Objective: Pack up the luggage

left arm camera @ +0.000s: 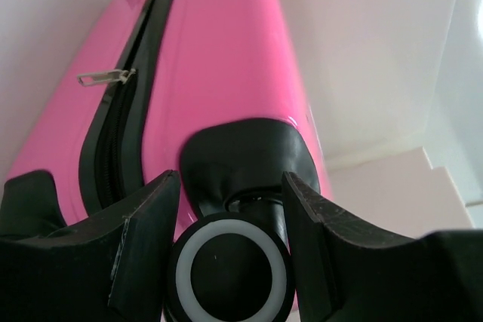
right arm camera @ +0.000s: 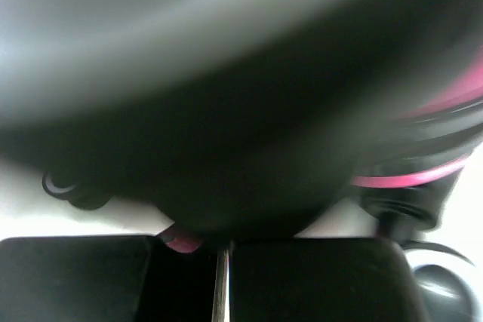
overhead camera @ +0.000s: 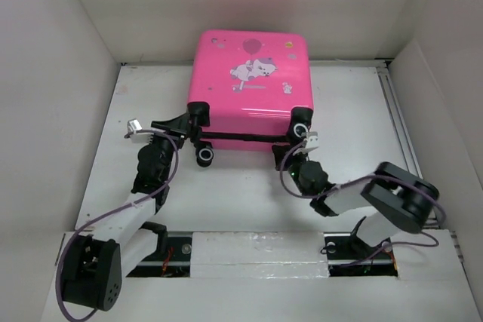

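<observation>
- The white surface [overhead camera: 249, 201] carries everything, with walls on three sides.
- The luggage [overhead camera: 226, 99] lies flat and zipped shut at the far middle of the surface, printed shell up. It looks almost square from above, so I cannot pick out a long axis. Its wheeled end points back toward my bases and its opposite end sits close to the far wall.
- My left tool [left arm camera: 230, 186] reaches in at the near-left corner of the luggage and grips a black wheel [left arm camera: 230, 277] with a white ring, one finger on each side of it.
- My right tool [right arm camera: 223, 250] sits at the near-right corner, clenched with only a sliver between its fingers and nothing seen in them. The dark bulk just above it is too blurred to name.
- The cartoon animal with a balloon [overhead camera: 253, 69] stands upright as seen from my side. The writing under it is too small to read.
- A silver zip pull [left arm camera: 106, 77] sticks out from the black seam on the side.
</observation>
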Available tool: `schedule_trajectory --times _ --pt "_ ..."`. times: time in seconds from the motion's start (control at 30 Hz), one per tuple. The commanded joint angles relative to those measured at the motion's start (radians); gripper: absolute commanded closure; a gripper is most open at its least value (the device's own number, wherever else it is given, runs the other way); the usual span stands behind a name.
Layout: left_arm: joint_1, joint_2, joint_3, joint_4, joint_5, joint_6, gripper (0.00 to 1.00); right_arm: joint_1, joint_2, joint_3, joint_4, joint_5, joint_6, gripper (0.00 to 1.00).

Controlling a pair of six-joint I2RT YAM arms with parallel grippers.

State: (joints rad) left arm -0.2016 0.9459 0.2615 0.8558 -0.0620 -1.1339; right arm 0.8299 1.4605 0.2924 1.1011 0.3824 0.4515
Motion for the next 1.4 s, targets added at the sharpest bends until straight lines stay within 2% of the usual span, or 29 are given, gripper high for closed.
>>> schedule_trajectory --times 0.0,0.07,0.17,0.4,0.43,0.57,0.7,0.77,0.93,1.17,1.23,1.3,1.37 --pt "-0.178 -0.01 0.061 0.0 0.171 0.032 1.0 0.164 0.176 0.051 0.445 0.16 -0.082 1.0" --pt "-0.206 0.01 0.08 0.0 0.162 0.033 1.0 0.187 0.242 0.091 0.421 0.173 -0.091 1.0" --pt "-0.245 0.03 0.091 0.0 0.171 0.033 1.0 0.196 0.242 0.177 0.28 0.076 -0.08 1.0" --pt "-0.363 0.04 0.15 0.0 0.191 0.045 1.0 0.206 0.239 0.333 0.077 -0.327 -0.005 1.0" --pt "-0.384 0.051 0.163 0.0 0.212 0.036 1.0 0.206 0.253 0.358 0.068 -0.429 0.007 1.0" --pt "-0.481 0.06 0.183 0.031 0.203 0.022 1.0 0.218 0.357 0.467 0.129 -0.558 0.087 1.0" --pt "-0.506 0.073 0.183 0.031 0.192 0.008 1.0 0.265 0.403 0.536 0.132 -0.603 0.116 1.0" --pt "-0.506 0.073 0.183 0.043 0.202 0.008 1.0 0.278 0.348 0.536 0.059 -0.556 0.079 1.0" --pt "-0.506 -0.019 0.205 -0.059 0.157 0.059 1.0 0.264 0.206 0.368 -0.006 -0.465 0.07 1.0" --pt "-0.483 -0.091 0.251 -0.306 0.1 0.198 1.0 0.155 -0.006 0.238 -0.219 -0.461 0.07 1.0" --pt "-0.461 -0.091 0.292 -0.461 0.079 0.235 1.0 0.143 -0.048 0.238 -0.306 -0.471 0.059 1.0" --pt "-0.452 -0.082 0.305 -0.579 0.065 0.287 0.63 0.143 -0.057 0.251 -0.368 -0.471 0.049 1.0" --pt "-0.452 -0.093 0.297 -0.598 0.088 0.309 0.38 0.143 -0.083 0.26 -0.412 -0.456 0.039 1.0"
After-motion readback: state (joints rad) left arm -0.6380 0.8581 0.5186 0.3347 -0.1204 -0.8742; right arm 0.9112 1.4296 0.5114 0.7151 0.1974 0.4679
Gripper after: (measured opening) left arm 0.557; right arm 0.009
